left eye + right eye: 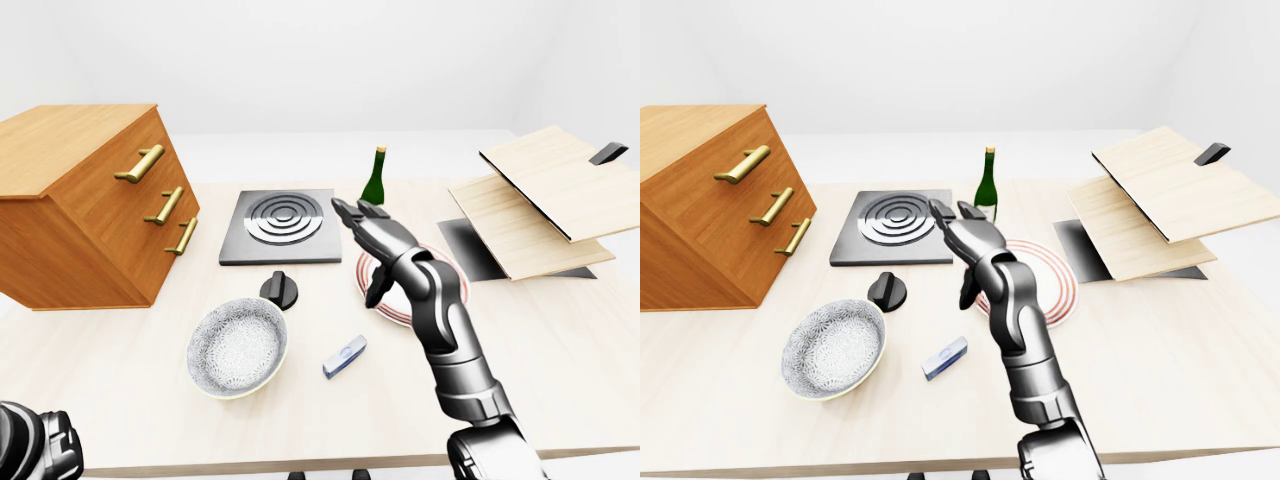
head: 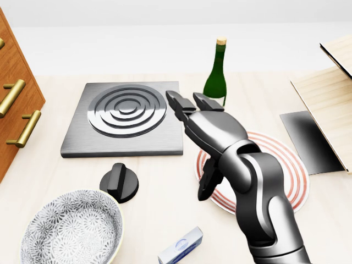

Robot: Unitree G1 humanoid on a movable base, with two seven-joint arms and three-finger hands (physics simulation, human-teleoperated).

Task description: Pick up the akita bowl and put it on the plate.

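Knob (image 2: 119, 182) sits between akita bowl (image 2: 71, 230) and right hand (image 2: 214, 132) (fingers spread).

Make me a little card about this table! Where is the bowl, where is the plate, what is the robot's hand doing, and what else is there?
bowl: akita bowl, patterned, empty, bottom left of the head view, untouched
plate: plate with red rings, to the bowl's right, nothing on it
hand: right hand, open, holding nothing, overlapping the plate's left edge in the head view
other things: green bottle, stove plate, black knob, small box, drawer cabinet, wooden boards
job done: no, the bowl is not yet on the plate
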